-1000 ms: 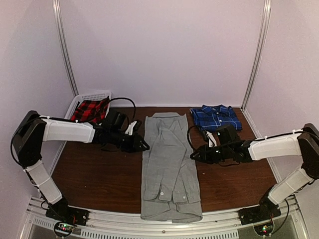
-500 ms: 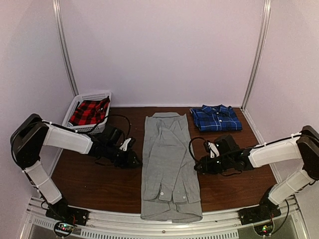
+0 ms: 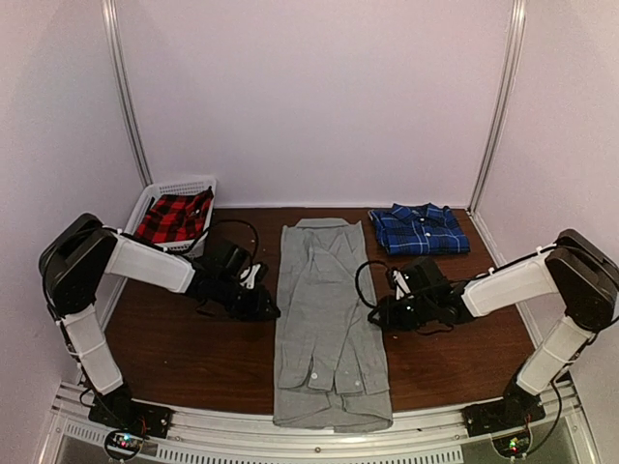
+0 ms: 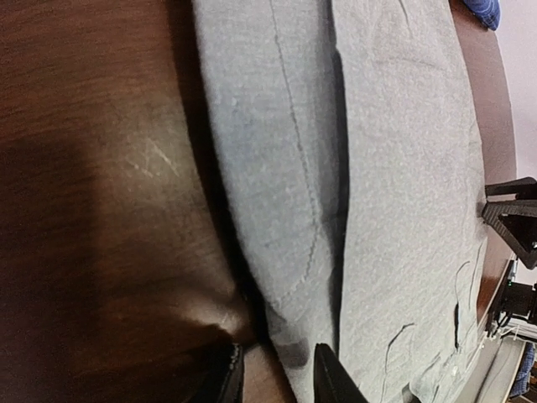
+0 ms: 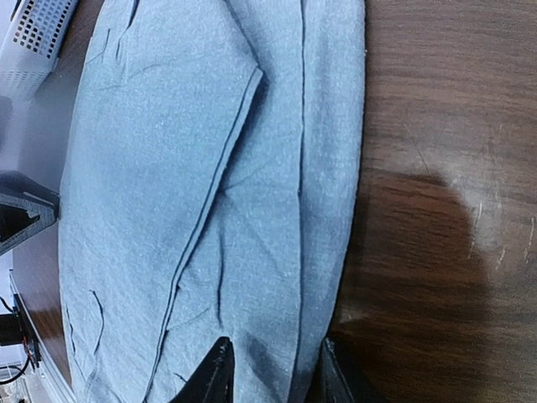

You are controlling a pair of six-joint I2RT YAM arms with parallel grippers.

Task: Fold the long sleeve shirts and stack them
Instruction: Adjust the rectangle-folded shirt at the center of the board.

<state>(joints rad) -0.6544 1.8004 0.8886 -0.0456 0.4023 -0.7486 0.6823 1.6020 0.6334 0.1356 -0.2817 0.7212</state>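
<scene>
1. You are bringing both arms in on the grey shirt (image 3: pixel 327 309). It is lying lengthwise down the middle of the table (image 3: pixel 174 353), with its near end reaching the table's near edge.
2. A second ago both grippers were riding higher and a little farther along the cloth. Now the left gripper (image 3: pixel 268 309) and the right gripper (image 3: pixel 376 314) are sitting low against the shirt's left and right edges, roughly halfway along. The shirt itself is not shifting; its outline is matching the earlier view.
3. That reads to me as the set-up for a two-sided pinch — the next fold is not yet begun.
4. The wrist views are giving you what the overhead view cannot.
   - From the left wrist, the fingers (image 4: pixel 225 374) are standing apart, one tip over bare wood and the other over fabric. The shirt's left edge is running between them, and nothing is clamped.
   - From the right wrist, the fingers (image 5: pixel 214 378) are likewise parted across the right edge, gripping nothing.
5. Only the overhead view is clearly showing you the rest.
   - The blue plaid shirt (image 3: pixel 419 229) is lying folded at the far right, right beside the grey one — the likely place for the stack.
   - A white basket (image 3: pixel 193 186) at the far left is holding a red plaid cloth (image 3: pixel 174 215).
</scene>
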